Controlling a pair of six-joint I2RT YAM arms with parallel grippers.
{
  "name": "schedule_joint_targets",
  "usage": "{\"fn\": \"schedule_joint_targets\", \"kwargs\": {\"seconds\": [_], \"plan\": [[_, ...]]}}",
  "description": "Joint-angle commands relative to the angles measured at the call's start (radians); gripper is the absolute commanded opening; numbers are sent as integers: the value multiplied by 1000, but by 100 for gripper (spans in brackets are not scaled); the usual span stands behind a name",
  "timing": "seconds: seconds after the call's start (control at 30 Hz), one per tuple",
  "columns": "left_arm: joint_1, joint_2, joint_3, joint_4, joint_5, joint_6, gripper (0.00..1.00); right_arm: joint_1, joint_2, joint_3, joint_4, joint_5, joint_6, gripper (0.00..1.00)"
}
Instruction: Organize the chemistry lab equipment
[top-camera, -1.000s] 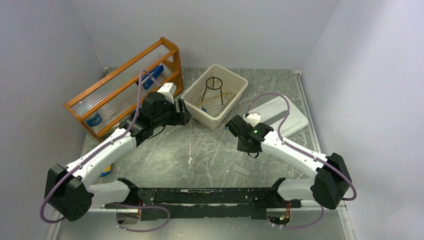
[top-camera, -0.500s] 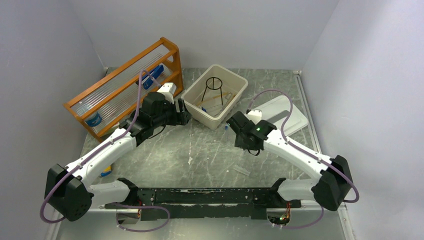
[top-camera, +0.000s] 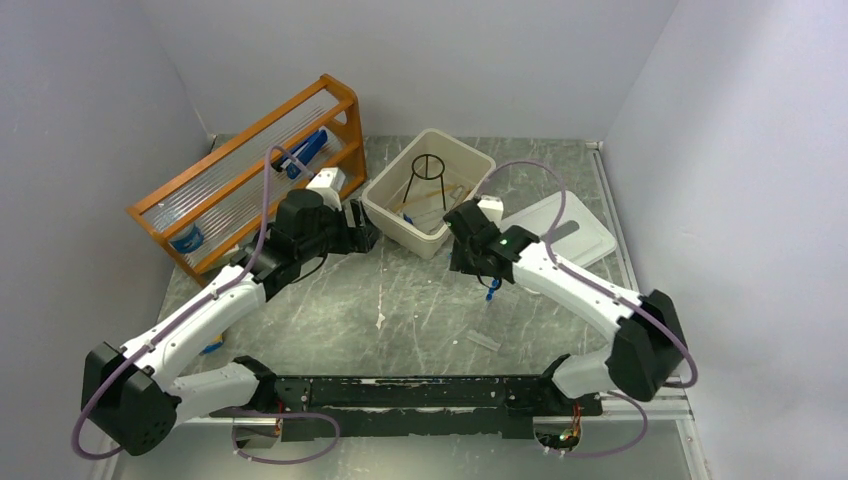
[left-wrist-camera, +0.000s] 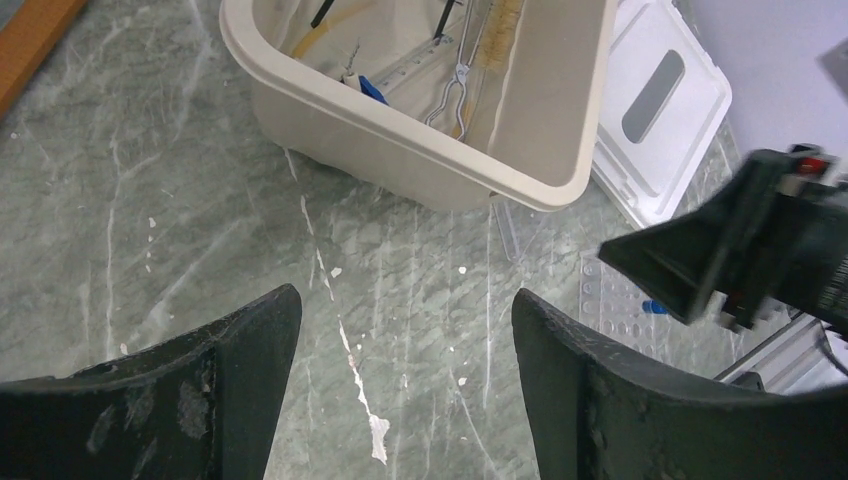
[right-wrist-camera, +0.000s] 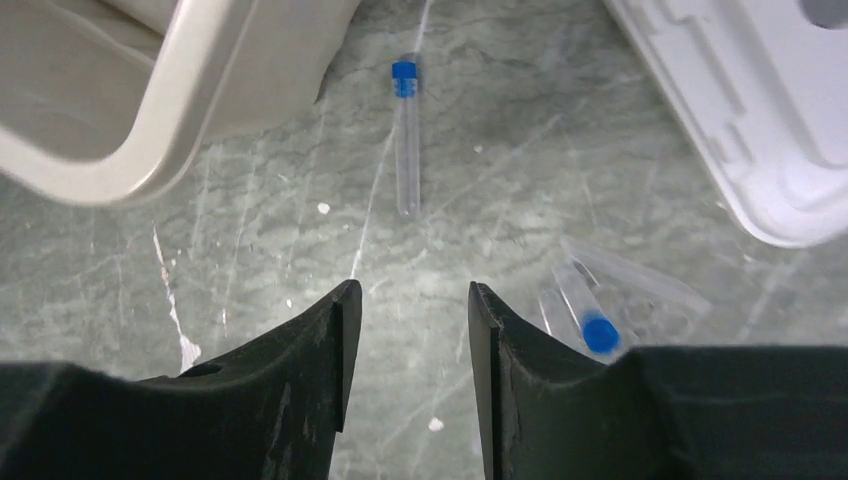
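Several clear tubes (right-wrist-camera: 620, 280) overlap at 4 o'clock in the right wrist view, partly behind a finger, so their count is hard to tell; one blue cap shows among them. In the left wrist view the tub (left-wrist-camera: 400, 130) is cut off at 12 o'clock, hiding most of the tripod (top-camera: 428, 172), which the top view shows standing upright inside. Metal tongs (left-wrist-camera: 452, 85) lie in the tub too. One blue-capped vial (right-wrist-camera: 405, 140) lies flat on the table (right-wrist-camera: 520, 200) at 12 o'clock from the right gripper (right-wrist-camera: 410, 300), cap pointing away, just beside the tub's corner. The lid (right-wrist-camera: 740, 120) sits at 2 o'clock. The right gripper is partly open and the left gripper (left-wrist-camera: 405, 310) is spread wide, both holding nothing. Since a second ago the right arm has swung toward 10 o'clock, nearer the tub, while the left has barely moved.
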Motion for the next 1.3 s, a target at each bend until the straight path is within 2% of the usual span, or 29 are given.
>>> {"fn": "schedule_joint_targets", "kwargs": {"seconds": [0.0,0.27,0.53,0.73,0.93,1.27], "plan": [[8,-15,-16,14,-2,-18,81,-30,81,-63,229,-85,-74,47],[8,-3,-35,34,18,-29,79,-41,235,-107,396,-76,-151,42],[8,-3,-44,39,20,-27,79,-42,319,-140,436,-38,-172,30],[8,-10,-48,39,23,-29,78,-41,339,-167,462,-32,-170,27],[8,-16,-45,31,18,-24,78,-41,323,-193,448,-58,-155,12],[8,-8,-36,20,18,-19,78,-23,233,-285,272,-138,-17,11]]}}
